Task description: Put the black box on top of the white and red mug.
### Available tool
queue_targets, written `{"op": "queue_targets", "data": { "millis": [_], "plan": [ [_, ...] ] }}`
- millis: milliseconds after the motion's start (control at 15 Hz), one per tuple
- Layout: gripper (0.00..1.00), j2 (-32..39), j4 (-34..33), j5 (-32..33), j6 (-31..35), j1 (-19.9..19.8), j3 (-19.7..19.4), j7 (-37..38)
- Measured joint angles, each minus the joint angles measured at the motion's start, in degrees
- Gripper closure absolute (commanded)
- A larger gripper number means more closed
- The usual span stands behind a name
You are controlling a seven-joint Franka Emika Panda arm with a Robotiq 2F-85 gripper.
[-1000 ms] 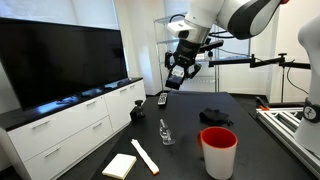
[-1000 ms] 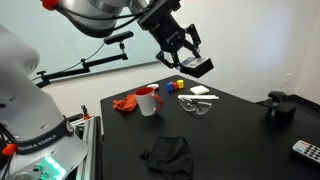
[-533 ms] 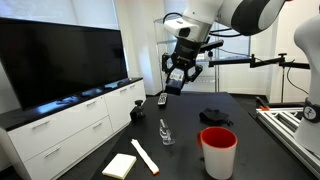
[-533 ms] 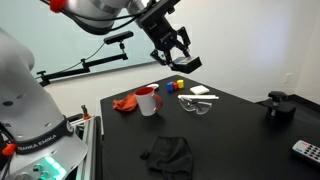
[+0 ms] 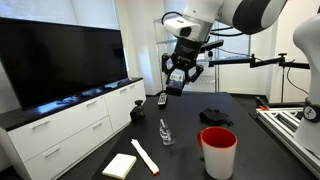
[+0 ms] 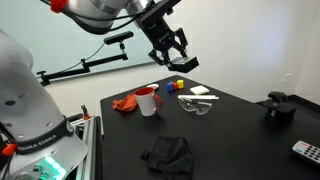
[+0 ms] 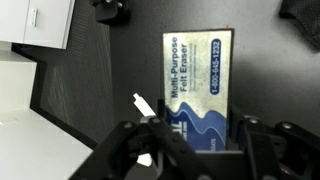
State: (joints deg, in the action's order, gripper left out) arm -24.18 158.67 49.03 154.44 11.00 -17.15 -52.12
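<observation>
My gripper (image 5: 177,80) hangs high above the black table, shut on the black box (image 5: 175,88). In the wrist view the box (image 7: 192,88) shows its blue and white label, clamped between the two fingers of the gripper (image 7: 197,140). From the opposite side, the box (image 6: 187,63) sticks out of the gripper (image 6: 174,52). The white and red mug (image 5: 218,152) stands upright near the table's front edge in an exterior view, well below and away from the box. It also stands beside a red cloth, mug (image 6: 148,101). The wrist view does not show the mug.
A pair of clear safety glasses, a remote (image 5: 162,98), a black cloth (image 5: 215,116), a white block (image 5: 119,166) and a white stick (image 5: 145,156) lie on the table. A red cloth (image 6: 124,103), coloured blocks (image 6: 175,86) and a black round object (image 6: 278,105) also sit there. A white TV cabinet (image 5: 70,125) flanks the table.
The gripper has shifted a little sideways and turned with the black box still in it; most of that motion came in the first half second.
</observation>
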Motion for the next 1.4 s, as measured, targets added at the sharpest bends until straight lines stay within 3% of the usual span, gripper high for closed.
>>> {"op": "queue_targets", "data": {
  "millis": [267,667,1067,1400],
  "plan": [
    [0.69,2.00,0.65,-0.07,3.07,1.77,-0.85,-2.09],
    [0.69,4.45,0.81,-3.10,7.81,14.90,-2.04,-7.49],
    [0.69,5.45,1.06,-14.01,1.93,29.06,-8.18,-16.02],
    [0.69,3.53,0.99,-14.36,-3.25,31.11,-11.07,-18.81]
  ]
}}
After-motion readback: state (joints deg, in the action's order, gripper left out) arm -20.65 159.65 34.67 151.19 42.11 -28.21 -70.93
